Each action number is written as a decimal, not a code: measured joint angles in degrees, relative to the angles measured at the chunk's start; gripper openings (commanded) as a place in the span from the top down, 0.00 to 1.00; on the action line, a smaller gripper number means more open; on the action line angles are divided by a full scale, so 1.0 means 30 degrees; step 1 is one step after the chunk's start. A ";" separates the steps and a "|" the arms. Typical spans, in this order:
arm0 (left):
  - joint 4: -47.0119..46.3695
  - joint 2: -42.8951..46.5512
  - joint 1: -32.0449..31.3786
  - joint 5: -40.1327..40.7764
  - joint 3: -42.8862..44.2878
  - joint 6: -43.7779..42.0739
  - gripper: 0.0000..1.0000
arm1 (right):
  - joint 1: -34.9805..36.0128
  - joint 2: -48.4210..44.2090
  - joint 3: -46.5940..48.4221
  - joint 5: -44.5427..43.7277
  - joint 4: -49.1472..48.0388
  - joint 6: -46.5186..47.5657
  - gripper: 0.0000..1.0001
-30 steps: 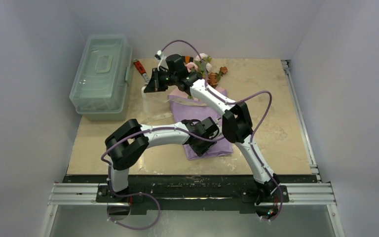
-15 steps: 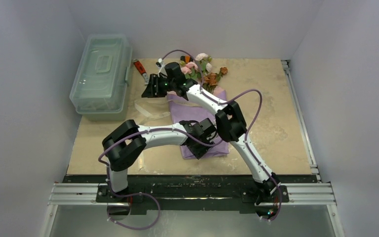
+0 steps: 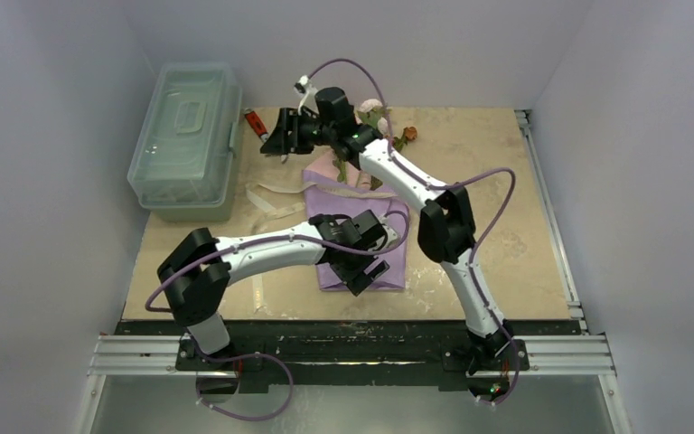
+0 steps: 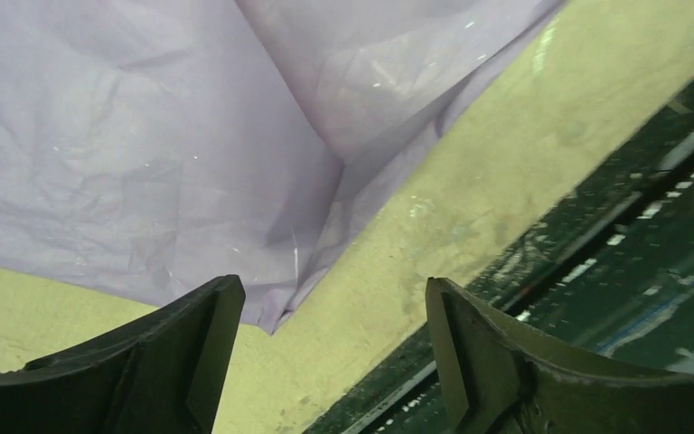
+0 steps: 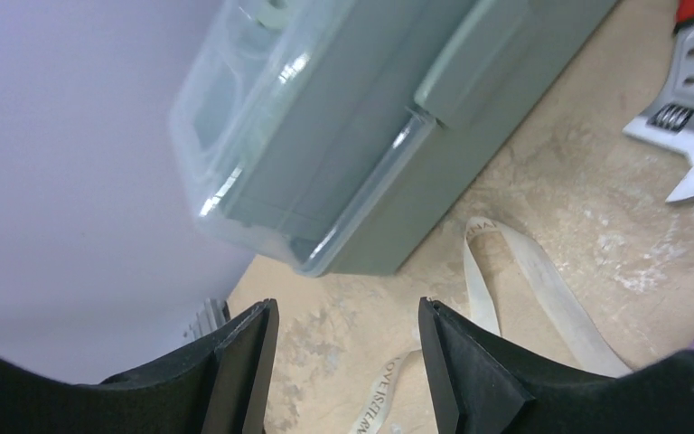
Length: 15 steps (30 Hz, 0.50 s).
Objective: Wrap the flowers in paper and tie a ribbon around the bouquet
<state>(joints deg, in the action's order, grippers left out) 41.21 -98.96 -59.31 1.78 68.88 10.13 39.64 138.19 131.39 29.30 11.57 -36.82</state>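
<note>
The bouquet lies in mid table: pink, white and orange flowers point(image 3: 378, 115) stick out at the far end of the folded lilac paper point(image 3: 375, 226), mostly under the right arm. My left gripper point(image 3: 370, 271) hovers open over the paper's near corner point(image 4: 271, 312), nothing between its fingers point(image 4: 208, 325). My right gripper point(image 3: 278, 140) is open above the far left of the table. Below it, the cream ribbon point(image 5: 524, 280) lies slack and looping left of the paper point(image 3: 271, 194). In the right wrist view the right gripper point(image 5: 343, 312) holds nothing.
A translucent grey-green toolbox point(image 3: 185, 136) stands at the far left, filling much of the right wrist view point(image 5: 370, 117). A red-handled wrench point(image 3: 253, 122) lies beside it. The dark rail at the table's near edge point(image 4: 651, 226) runs just past the left gripper.
Both grippers have opened. The right one let the ribbon drop, and the ribbon now lies flat. The left arm rose a little, and the paper roll shifted slightly.
</note>
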 measured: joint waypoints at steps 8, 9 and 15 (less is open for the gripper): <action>0.0401 0.3373 0.0211 -0.0816 0.0539 0.1902 0.19 | -0.1610 -0.6273 -0.4612 -0.2514 0.0787 0.1268 0.32; 0.0568 0.3723 0.0423 -0.0692 0.0539 0.2259 0.19 | -0.1945 -0.7133 -0.5574 -0.3009 0.1013 0.1413 0.32; 0.2310 0.6295 0.5719 0.1457 -0.0313 0.5952 0.24 | -0.3672 -1.1081 -1.0943 -0.5668 0.2484 0.2295 0.30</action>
<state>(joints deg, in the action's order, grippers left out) 48.14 -80.07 -42.15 6.15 67.94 27.99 28.62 104.95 98.56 12.29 19.03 -29.93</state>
